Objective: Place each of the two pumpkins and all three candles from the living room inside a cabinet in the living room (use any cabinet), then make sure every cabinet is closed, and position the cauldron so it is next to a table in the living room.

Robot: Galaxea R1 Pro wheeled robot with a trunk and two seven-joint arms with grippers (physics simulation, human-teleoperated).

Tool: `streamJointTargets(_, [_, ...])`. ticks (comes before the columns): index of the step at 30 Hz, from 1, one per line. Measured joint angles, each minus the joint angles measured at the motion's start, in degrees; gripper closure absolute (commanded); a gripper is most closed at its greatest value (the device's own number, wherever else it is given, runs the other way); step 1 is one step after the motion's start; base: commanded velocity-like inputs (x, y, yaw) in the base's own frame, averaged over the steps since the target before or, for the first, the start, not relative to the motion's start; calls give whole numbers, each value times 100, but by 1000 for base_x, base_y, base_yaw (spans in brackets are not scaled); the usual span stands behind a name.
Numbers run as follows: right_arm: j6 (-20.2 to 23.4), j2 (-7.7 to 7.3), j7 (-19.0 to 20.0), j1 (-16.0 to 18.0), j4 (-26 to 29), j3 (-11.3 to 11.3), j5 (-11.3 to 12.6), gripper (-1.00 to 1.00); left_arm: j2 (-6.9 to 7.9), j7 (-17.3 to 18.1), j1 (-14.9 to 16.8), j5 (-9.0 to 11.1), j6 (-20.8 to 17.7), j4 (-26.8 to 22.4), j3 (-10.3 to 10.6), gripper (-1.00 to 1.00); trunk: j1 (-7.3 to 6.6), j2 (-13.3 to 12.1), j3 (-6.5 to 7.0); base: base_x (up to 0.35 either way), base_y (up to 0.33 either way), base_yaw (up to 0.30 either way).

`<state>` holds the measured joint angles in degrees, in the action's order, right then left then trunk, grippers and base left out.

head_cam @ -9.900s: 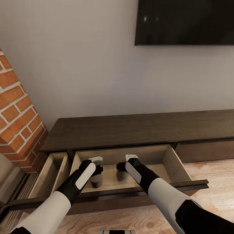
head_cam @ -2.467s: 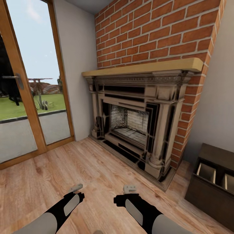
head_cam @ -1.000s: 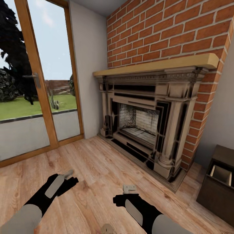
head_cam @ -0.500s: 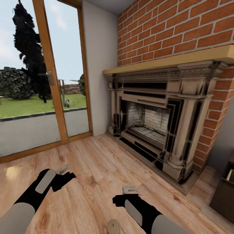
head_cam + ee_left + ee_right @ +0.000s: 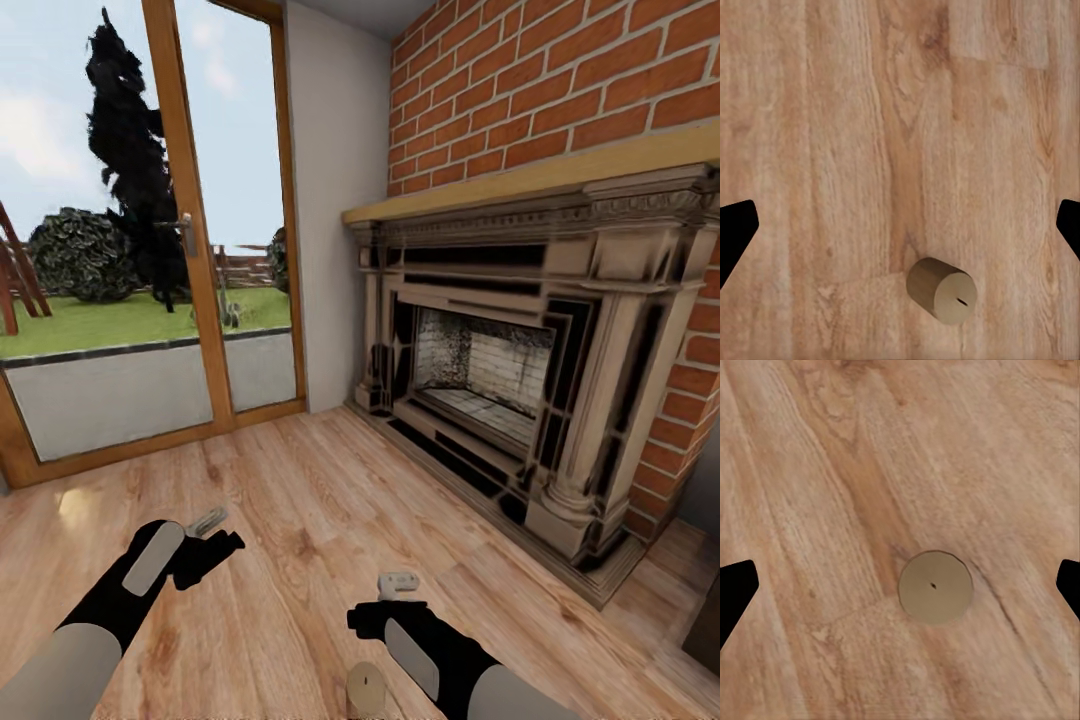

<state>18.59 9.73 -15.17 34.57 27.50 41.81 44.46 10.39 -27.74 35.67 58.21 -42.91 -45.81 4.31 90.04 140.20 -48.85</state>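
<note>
One candle (image 5: pixel 366 688) stands upright on the light wood plank floor (image 5: pixel 300 500), at the bottom edge of the head view, just beside the right forearm and close in front of the robot's base. It also shows in the left wrist view (image 5: pixel 942 290) and, seen from straight above with its wick hole visible, in the right wrist view (image 5: pixel 936 586). The step in hand is judged to be the pickup of this candle for transfer to the cabinet. The right gripper (image 5: pixel 398 584) is empty, with its jaws spread wide, and hangs over the candle. The left gripper (image 5: pixel 207 521) is likewise wide open and empty, held off to the left above bare floor. The next move calls for lowering the right gripper so its jaws straddle the cylinder, then closing on its sides; a tilted approach could tip the candle and let it roll. Surroundings: a stone-coloured fireplace surround (image 5: pixel 560 380) under a wooden mantel (image 5: pixel 530 180), set against a red brick chimney (image 5: pixel 560 90), and a wood-framed glass door (image 5: pixel 190 250) giving onto a lawn.
</note>
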Motion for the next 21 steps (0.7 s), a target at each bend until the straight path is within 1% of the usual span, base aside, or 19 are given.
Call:
streamJointTargets(2, [-142,0,-4,-6,-2,0,17,-100,-5,-4,1,-1,0,0,1,-100,44,80,-36,0,0,2])
streamJointTargets(4, [-195,-1,-5,-8,-6,-1,32,-100,-9,-7,1,-1,0,0,3,-100,88,160,-72,0,0,1])
streamJointTargets(8, [-177,2,-19,-10,-18,-3,63,-100,-46,-19,2,-6,5,0,28,-100,166,301,-146,0,0,0])
streamJointTargets(10, [-165,-6,-23,-10,-94,-5,67,-100,-78,-23,-1,-10,8,0,33,-100,172,304,-190,0,0,0])
streamJointTargets(12, [-193,-14,-25,-10,-346,-8,55,-100,-114,-26,-1,-15,8,-5,36,-100,177,307,-234,0,0,0])
streamJointTargets(13, [-219,-18,-23,-10,-561,-9,30,-100,-126,-27,0,-16,5,-14,37,-100,180,308,-257,0,0,0])
streamJointTargets(15, [-239,-19,-22,-9,-751,-8,10,-100,-135,-27,1,-18,2,-21,37,-100,185,311,-301,0,0,0])
streamJointTargets(21, [-264,-14,-21,-8,-889,-7,1,-100,-140,-20,1,-19,-6,-25,38,-100,200,319,-434,0,0,0])
